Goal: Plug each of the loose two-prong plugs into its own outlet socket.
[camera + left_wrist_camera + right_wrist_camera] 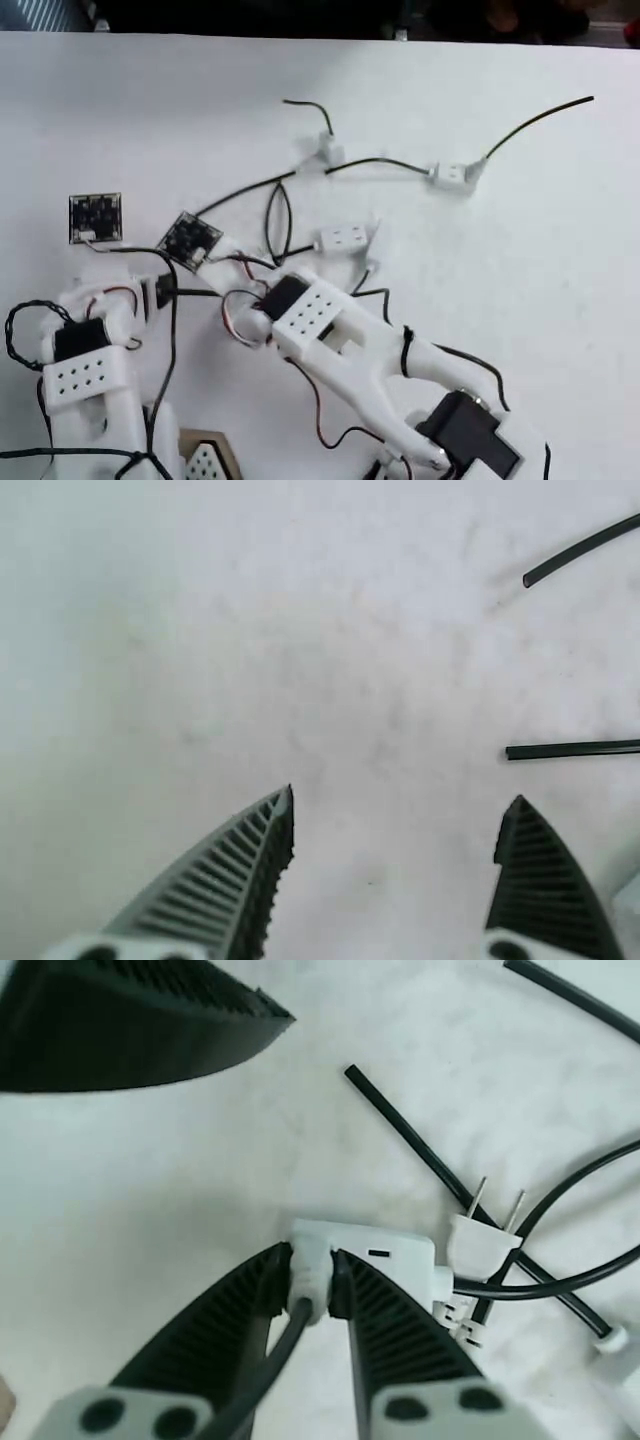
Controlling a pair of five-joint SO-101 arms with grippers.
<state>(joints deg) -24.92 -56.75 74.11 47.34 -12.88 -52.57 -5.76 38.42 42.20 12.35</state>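
The right claw (pixel 310 1260) is clamped on a corded plug at the cordless end of the outlet socket (pixel 345 238), whose long axis runs side to side in the high view. A two-prong plug (pixel 486 1247) lies beside its other end, prongs pointing away from that claw. The left claw (pixel 405 798) gapes wide.

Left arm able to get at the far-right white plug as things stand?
Probably not: the plug lies far across the table, with the right arm and looped cables between it and the open left gripper.

Outlet socket (pixel 345 237) on the tabletop (pixel 540 290)
Just beside it, a plug (pixel 483 1245); at its cordless end, the right gripper (pixel 310 1260), clamped on a corded plug; behind it, a corded piece (pixel 325 150); behind and rightward, a second corded piece (pixel 450 175).
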